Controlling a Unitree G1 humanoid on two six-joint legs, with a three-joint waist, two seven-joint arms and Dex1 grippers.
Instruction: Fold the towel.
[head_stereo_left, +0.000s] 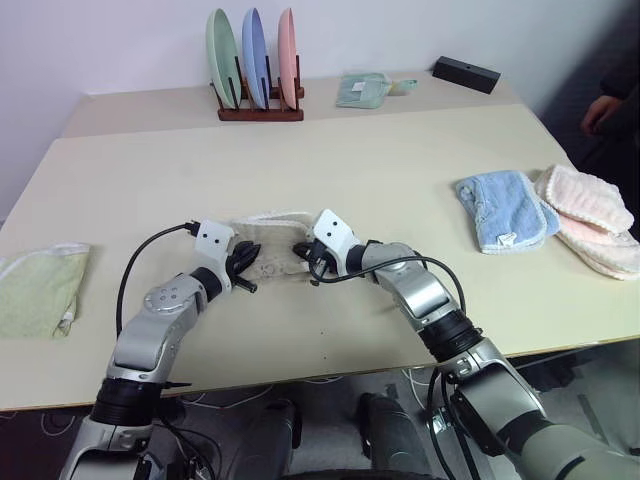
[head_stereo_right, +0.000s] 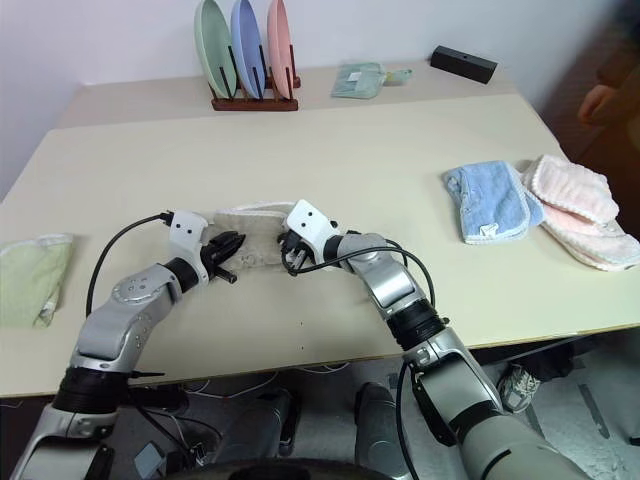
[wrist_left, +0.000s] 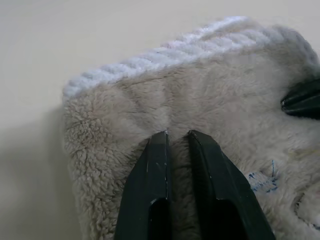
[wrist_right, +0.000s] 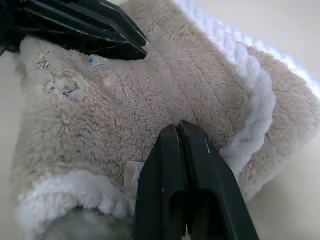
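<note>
The towel (head_stereo_left: 268, 242) lies near the front middle of the table (head_stereo_left: 330, 170), already bunched into a small, thick, several-layered bundle with its white corded edge on top. The left gripper (wrist_left: 177, 136) is nearly closed, pinching pile at one end; the right gripper (wrist_right: 179, 129) is shut, resting against the other end. The folding looks largely done, perhaps with tidying left.

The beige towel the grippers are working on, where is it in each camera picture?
Left eye: towel centre, between both grippers.
Right eye: left of centre.
Left wrist: ahead of the left gripper.
Right wrist: ahead of the right gripper.
Shared landmark: white corded edging.
</note>
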